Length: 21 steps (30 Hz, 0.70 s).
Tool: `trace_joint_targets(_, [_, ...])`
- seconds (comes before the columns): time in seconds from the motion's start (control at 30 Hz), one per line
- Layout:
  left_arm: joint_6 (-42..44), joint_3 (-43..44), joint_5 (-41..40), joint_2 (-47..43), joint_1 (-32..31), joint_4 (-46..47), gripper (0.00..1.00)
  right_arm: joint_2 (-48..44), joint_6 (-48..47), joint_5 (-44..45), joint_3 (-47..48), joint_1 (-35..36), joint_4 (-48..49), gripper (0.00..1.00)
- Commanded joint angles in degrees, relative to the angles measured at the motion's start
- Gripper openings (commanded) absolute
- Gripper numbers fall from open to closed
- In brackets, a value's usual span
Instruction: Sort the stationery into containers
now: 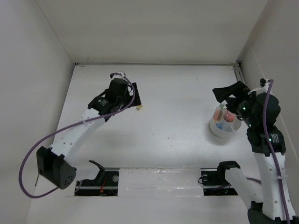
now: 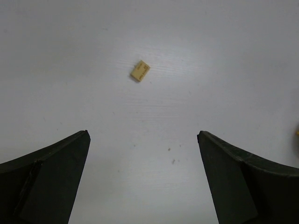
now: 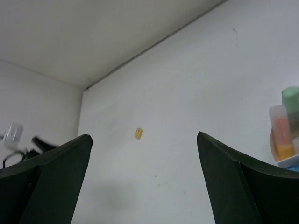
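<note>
A tiny yellow piece (image 1: 138,108) lies alone on the white table; it also shows in the left wrist view (image 2: 140,71) and the right wrist view (image 3: 138,133). My left gripper (image 1: 132,95) is open and empty, hovering just left of and above the piece. The round white cup (image 1: 224,125) stands at the right with markers upright in it: mint-green, pink-orange and light-blue (image 3: 283,135). My right gripper (image 1: 224,93) is open and empty above the cup's far side. Scissors and pens are not visible.
White walls enclose the table on the left, back and right. A black rail with arm mounts (image 1: 154,179) runs along the near edge.
</note>
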Motion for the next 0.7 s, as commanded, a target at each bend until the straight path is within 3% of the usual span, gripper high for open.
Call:
trace_joint_targets(0.0, [9.63,6.69,4.11,7.04,4.64,0.24,1.00,-3.80,-16.14,-7.49,6.47,0.56,-2.48,1.00])
trace_joint_targets(0.07, [12.53,8.11,4.10,14.48,5.18,-0.29,1.00,-5.20,-19.56,-9.78,7.09,0.56,-2.50,1.00])
trace_joint_targets(0.2, [17.11,9.95,12.36,23.38,5.18,2.42,0.97,-5.22,-22.65,-16.98,7.09,0.56,-3.03,1.00])
trace_joint_targets(0.37, [25.01,11.19,9.21,29.11,5.18,4.54,0.97,-5.22,-22.66,-26.83,2.88,1.09,-0.21,0.99])
trace_joint_targets(0.53, [28.01,9.96,3.67,31.14,5.18,8.66,0.97,-6.36,-22.66,-26.84,2.79,4.77,-0.21,0.98])
trace_joint_targets(0.67, [32.49,9.96,6.47,34.11,5.18,12.62,0.97,-7.59,-23.18,-23.16,2.79,8.81,-0.83,0.98])
